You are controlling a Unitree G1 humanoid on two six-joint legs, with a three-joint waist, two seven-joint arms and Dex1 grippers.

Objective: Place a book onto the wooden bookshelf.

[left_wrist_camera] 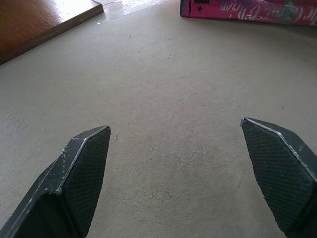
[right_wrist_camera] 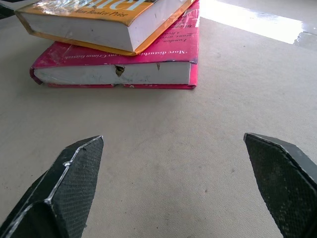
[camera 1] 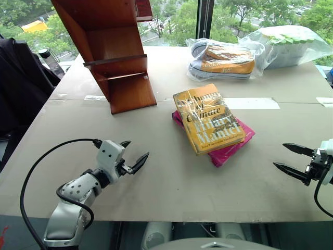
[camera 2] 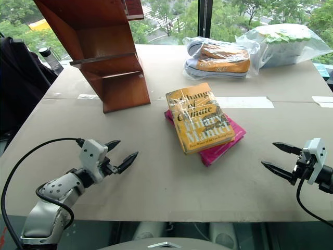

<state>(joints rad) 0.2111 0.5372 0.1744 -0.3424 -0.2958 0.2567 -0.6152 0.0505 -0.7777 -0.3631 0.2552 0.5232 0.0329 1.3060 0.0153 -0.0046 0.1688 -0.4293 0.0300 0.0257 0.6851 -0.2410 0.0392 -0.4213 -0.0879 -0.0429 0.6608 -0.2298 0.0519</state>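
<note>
Plastic bag (camera 1: 229,60) holds sneakers (camera 1: 223,61); second bag (camera 1: 291,44) holds green items.

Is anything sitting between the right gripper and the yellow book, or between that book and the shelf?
Nothing visible. Bare table lies between the open right gripper and the book, which rests on a pink book. The stretch to the wooden bookshelf is bare too.

Grey-beige table (camera 1: 171,182). The wooden bookshelf (camera 1: 112,57) stands at its far left. To the right of the bookshelf, toward the near edge, lies the pink book (camera 1: 229,148). Farther right, along the far edge, rest bagged sneakers (camera 1: 223,61) and a bagged green item (camera 1: 291,44).
</note>
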